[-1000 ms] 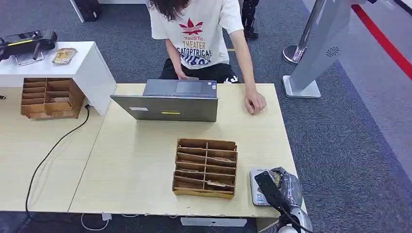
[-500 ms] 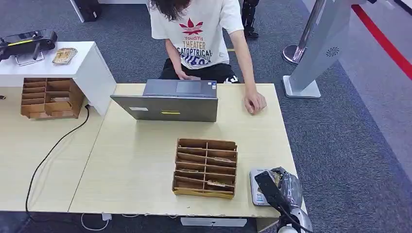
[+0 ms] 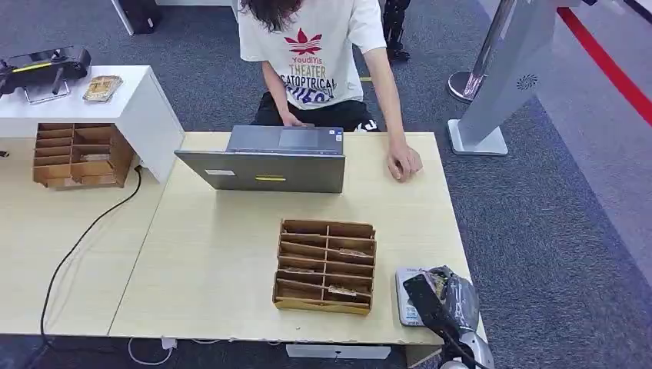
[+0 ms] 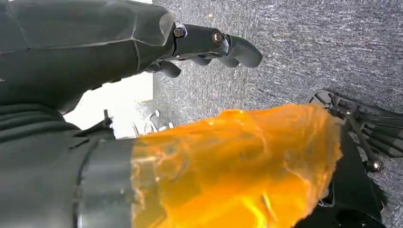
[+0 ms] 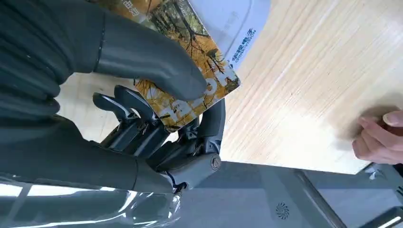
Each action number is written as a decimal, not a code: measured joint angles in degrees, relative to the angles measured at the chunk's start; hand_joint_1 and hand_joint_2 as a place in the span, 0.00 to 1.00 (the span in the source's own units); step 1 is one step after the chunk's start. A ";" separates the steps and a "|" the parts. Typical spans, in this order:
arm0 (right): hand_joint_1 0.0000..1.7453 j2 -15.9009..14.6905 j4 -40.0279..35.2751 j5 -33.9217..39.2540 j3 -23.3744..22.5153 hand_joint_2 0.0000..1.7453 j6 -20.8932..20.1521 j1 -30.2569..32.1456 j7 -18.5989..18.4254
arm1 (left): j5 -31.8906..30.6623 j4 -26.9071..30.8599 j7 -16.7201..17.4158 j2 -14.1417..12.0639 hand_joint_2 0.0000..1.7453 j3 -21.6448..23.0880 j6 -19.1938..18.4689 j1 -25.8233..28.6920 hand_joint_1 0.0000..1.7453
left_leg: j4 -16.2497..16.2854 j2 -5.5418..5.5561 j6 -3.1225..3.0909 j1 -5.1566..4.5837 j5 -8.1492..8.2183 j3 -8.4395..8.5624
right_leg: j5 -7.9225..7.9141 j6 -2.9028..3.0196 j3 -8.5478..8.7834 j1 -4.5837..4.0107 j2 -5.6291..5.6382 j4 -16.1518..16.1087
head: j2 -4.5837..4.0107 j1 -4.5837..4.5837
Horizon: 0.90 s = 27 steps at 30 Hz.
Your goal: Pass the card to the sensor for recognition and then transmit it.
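We kept card [image 5: 190, 71] pinched in right hand [image 5: 157, 114] over sensor [image 3: 407, 296]; barely shifted, recognition ongoing; left hand [image 4: 209, 45] hung slack, holding nothing

Floor: grey-blue carpet [image 3: 538, 223], with a red stripe [image 3: 607, 65] running diagonally at far right. Furniture: light wood table [image 3: 215, 261] in the centre; a second light wood table [image 3: 31, 254] adjoining on the left; a white cabinet [image 3: 138, 108] at far left; a silver-grey stand [image 3: 511, 73] on a flat base at far right. Lighting: even, soft shadows.
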<state>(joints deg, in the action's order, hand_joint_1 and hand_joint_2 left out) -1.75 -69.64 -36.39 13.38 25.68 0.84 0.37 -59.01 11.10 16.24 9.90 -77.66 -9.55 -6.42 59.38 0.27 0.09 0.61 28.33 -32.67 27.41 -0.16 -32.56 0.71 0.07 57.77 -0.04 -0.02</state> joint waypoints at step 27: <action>1.00 0.70 -30.29 1.81 11.32 1.00 12.28 6.24 12.72 | 0.77 0.00 -1.31 0.37 0.00 -0.07 0.07 0.02 0.00 | -0.02 -0.01 0.00 0.01 0.00 -0.20 | 0.03 0.00 -0.20 0.00 0.00 0.01 | 0.00 0.00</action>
<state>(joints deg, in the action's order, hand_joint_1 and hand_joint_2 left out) -1.05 -99.93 -34.58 24.69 37.97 7.07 13.09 -58.25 11.10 14.93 10.27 -77.72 -9.48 -6.40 59.35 0.26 0.09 0.61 28.33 -32.87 27.44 -0.16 -32.77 0.71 0.08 57.78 -0.04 -0.02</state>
